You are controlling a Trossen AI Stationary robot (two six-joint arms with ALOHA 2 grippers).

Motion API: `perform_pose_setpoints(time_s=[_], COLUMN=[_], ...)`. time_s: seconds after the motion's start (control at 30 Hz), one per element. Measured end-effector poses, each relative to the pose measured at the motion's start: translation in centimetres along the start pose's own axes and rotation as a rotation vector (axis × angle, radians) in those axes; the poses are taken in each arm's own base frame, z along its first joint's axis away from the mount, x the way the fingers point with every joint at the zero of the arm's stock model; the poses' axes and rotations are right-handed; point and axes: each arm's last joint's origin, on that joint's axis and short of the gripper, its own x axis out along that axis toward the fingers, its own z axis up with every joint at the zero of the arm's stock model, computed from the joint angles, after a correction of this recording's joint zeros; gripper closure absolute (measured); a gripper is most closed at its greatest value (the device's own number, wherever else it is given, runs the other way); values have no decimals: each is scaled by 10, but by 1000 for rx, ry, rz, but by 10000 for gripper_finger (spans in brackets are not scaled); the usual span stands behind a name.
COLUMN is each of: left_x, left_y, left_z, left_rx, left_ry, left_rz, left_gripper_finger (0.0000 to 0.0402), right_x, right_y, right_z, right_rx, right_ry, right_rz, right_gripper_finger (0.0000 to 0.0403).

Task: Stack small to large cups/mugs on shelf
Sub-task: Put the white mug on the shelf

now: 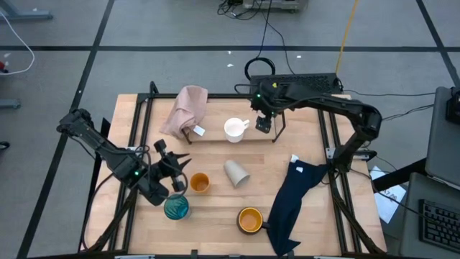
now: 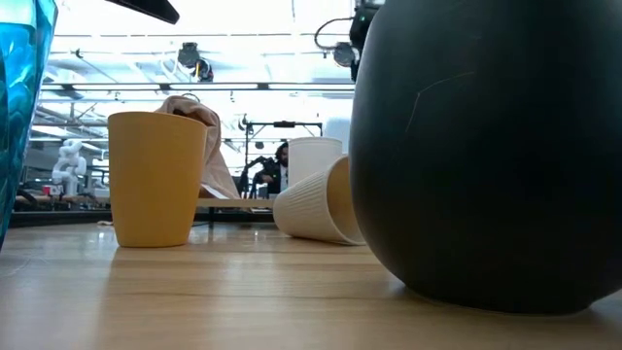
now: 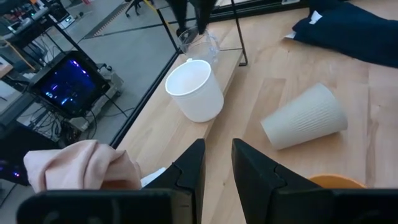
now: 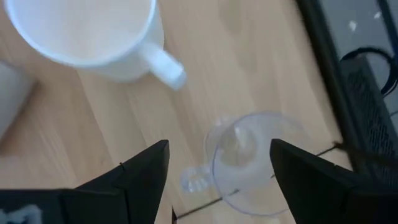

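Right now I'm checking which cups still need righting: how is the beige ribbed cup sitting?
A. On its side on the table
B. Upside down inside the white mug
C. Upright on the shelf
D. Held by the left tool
A: the beige ribbed cup lies tipped over on the table, apart from the white mug.

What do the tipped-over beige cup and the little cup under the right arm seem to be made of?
Beige cup: matte with fine ribs down its side, probably paper or plastic. Little cup: see-through, the wood shows through it, so clear glass or plastic; which, I cannot tell.
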Motion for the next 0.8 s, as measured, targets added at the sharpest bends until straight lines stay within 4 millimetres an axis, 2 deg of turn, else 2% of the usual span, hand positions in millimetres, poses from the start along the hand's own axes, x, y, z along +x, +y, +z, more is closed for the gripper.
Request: perform_pose_setpoints(time_s=[0.17,0.8], left_x=[1,1], left_y=[0,0], left_z=[0,0], left_rx=[1,0], left_ry=[5,6], left_rz=[-2,-4], left_gripper_finger=[321,321], right_x=[9,16], right_y=[0,-5], right_z=[-1,-3], right_rx=[-5,-1], right_ry=[43,32], right_rz=[4,22], right_gripper_finger=[135,135])
